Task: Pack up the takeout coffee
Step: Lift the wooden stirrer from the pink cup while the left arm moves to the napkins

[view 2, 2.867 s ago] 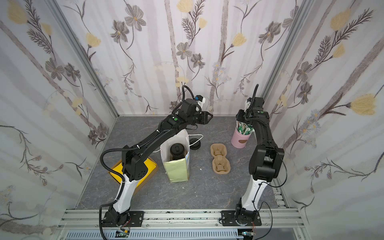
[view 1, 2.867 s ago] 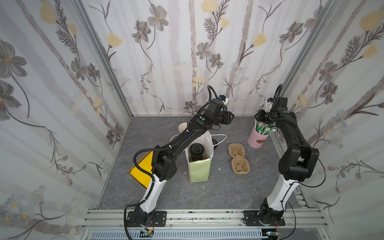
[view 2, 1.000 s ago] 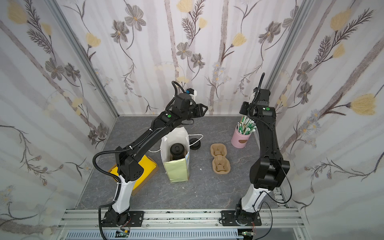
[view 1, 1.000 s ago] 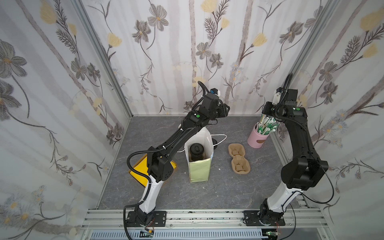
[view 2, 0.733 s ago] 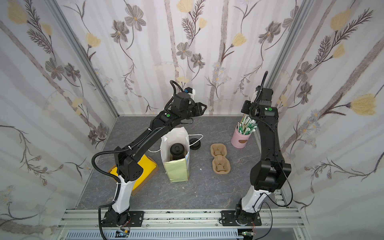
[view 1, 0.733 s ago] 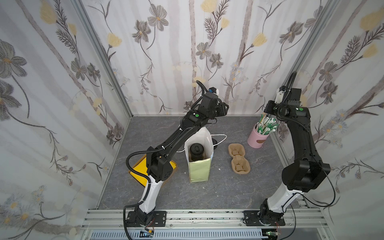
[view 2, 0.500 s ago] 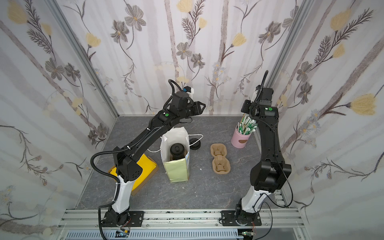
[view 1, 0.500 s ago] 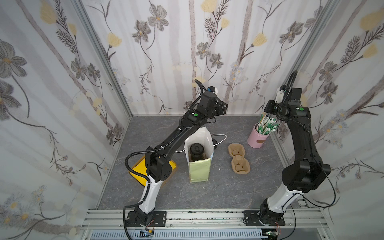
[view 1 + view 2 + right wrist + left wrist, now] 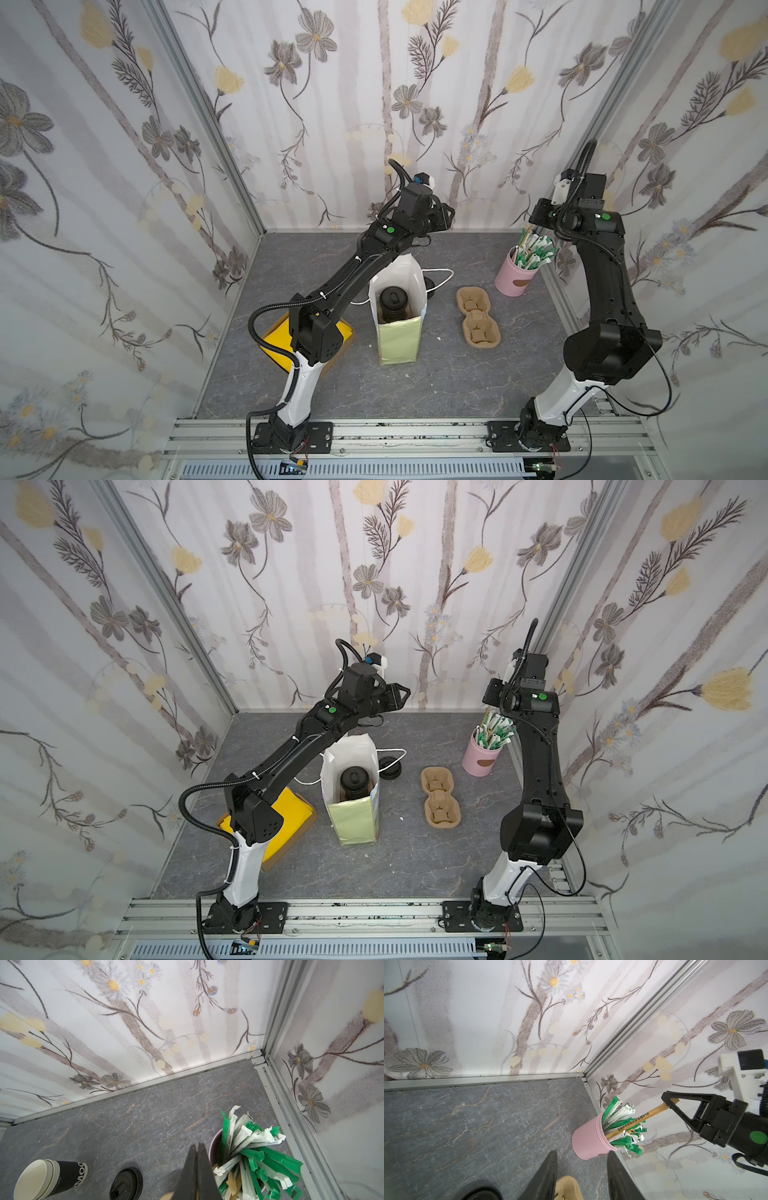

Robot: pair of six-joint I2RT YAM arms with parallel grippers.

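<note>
The takeout coffee (image 9: 392, 301), a black cup with its black lid on, stands inside the open paper bag (image 9: 399, 340), as both top views show (image 9: 353, 783). My left gripper (image 9: 446, 216) hangs high beyond the bag near the back wall. In the left wrist view it (image 9: 582, 1153) is open and empty. My right gripper (image 9: 536, 222) is above the pink cup (image 9: 515, 278). The left wrist view shows the right gripper (image 9: 670, 1102) shut on a brown paper-wrapped stick (image 9: 643, 1118) whose lower end is still in the pink cup (image 9: 588, 1140).
The pink cup (image 9: 215, 1147) is full of green and white sachets. A brown pulp cup carrier (image 9: 478, 316) lies right of the bag. A loose black lid (image 9: 125, 1184) and a stack of lidless cups (image 9: 52, 1178) sit behind the bag. A yellow box (image 9: 274, 336) lies left.
My right gripper has risen from the pink cup, drawing the brown stick up. My left gripper has lifted away from the bag and drifted left toward the back wall.
</note>
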